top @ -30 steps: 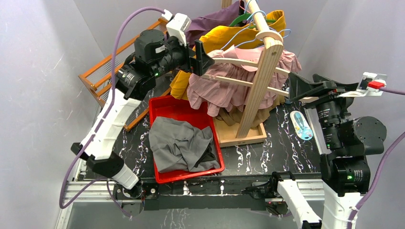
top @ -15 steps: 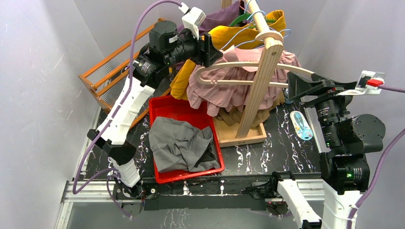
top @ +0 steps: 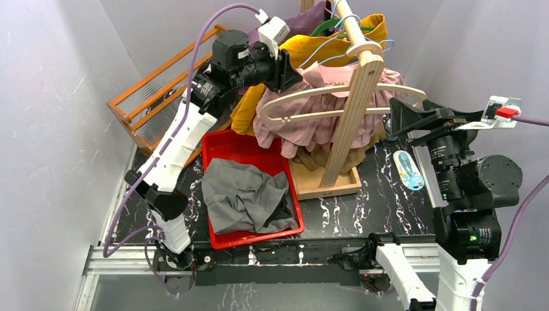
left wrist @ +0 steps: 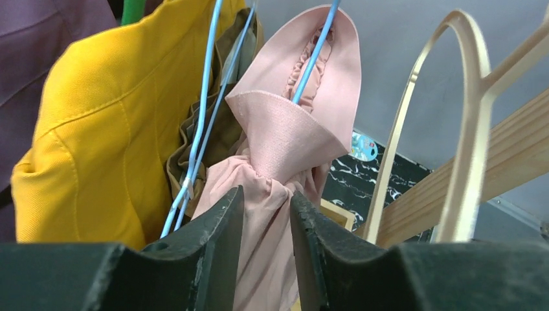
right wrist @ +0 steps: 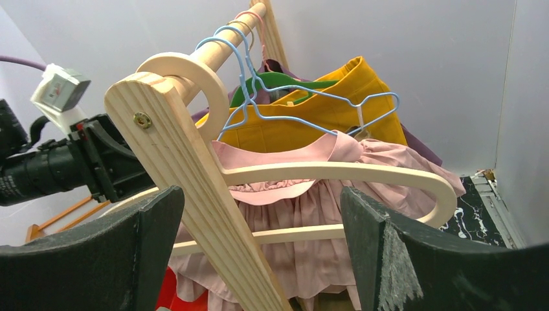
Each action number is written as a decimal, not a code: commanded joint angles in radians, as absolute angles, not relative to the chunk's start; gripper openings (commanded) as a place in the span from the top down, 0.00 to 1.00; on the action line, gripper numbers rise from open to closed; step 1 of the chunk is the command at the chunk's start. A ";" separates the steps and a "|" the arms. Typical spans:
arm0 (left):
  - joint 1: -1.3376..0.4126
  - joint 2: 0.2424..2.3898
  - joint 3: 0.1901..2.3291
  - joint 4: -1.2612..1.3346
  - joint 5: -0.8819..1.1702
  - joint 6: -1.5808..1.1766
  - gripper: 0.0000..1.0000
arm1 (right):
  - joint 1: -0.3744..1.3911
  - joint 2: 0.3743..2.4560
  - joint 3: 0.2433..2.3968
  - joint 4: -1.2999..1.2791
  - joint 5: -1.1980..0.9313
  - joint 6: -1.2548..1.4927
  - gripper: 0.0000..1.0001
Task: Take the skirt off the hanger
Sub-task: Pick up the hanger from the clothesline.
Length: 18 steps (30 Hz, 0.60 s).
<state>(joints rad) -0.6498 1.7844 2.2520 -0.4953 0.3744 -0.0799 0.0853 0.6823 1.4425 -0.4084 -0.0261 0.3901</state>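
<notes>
pink ruffled skirt point(left wrist: 278, 139), satin waistband bunched between the left gripper's point(left wrist: 265, 194) closing fingers, ruffles hanging below it; pale curved wooden hanger point(right wrist: 324, 170), tilted, just beside the gripper.

White links point(top: 169, 152), black joints point(top: 498, 175) (green light point(top: 476, 240)), purple cables point(top: 523, 210), black left pincer point(left wrist: 265, 194)

A robot lab cell: plain grey walls point(top: 52, 129) box in a marbled black table point(top: 382, 201), two arms point(top: 173, 146) bolted to an aluminium rail point(top: 285, 254).
</notes>
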 commanded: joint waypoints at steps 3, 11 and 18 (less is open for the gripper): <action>-0.649 1.804 2.258 -0.489 0.446 -0.099 0.61 | 0.085 0.672 1.437 -0.357 -0.015 0.382 0.02; -0.680 1.806 2.200 -0.469 0.512 -0.124 0.60 | 0.085 0.665 1.426 -0.357 -0.017 0.386 0.02; -0.725 1.795 2.145 -0.455 0.570 -0.089 0.59 | 0.085 0.663 1.420 -0.358 -0.017 0.390 0.02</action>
